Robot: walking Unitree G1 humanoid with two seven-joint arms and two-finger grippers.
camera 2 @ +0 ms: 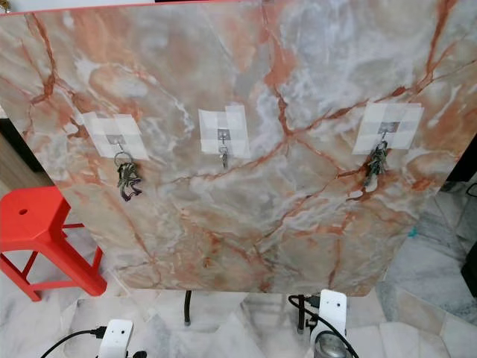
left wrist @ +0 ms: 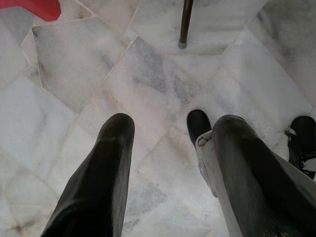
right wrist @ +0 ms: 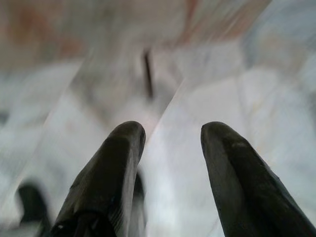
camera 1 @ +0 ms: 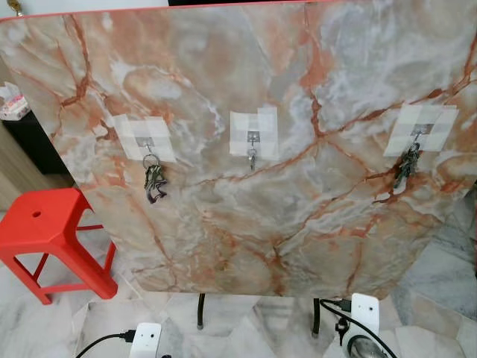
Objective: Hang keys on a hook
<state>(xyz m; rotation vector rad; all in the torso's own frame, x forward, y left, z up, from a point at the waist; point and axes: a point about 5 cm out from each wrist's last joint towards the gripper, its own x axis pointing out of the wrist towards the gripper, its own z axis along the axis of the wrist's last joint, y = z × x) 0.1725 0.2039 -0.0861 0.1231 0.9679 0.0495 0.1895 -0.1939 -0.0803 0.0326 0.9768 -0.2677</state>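
Left gripper (left wrist: 168,128): two black fingers spread apart, nothing between them, pointed down at the white-grey marble floor (left wrist: 123,84); just past its fingertips, a black foot-like part of the robot; further out, the dark leg of the board's stand (left wrist: 185,24); off to one side at the far edge, a corner of the red plastic stool (left wrist: 34,7). Right gripper (right wrist: 170,136): fingers likewise apart and empty, hanging low over the same floor, view blurred, a thin dark stand leg (right wrist: 147,74) ahead of its tips. Both wrists show at the bottom of the head views as white housings with black cables, well below the board. Above and ahead of both grippers: a large orange-veined marble-pattern board (camera 1: 268,209), tilted, carrying three small metal hooks on pale adhesive squares. Hook nearest the left gripper's side: key bunch on a ring (camera 1: 153,181), hanging. Middle hook (camera 1: 253,138): a small single key or tab below it, too small to tell. Hook on the right gripper's side: second dark key bunch (camera 1: 408,165), hanging. Red stool (camera 1: 48,239) stands on the floor beyond the left gripper, beside the board's edge.
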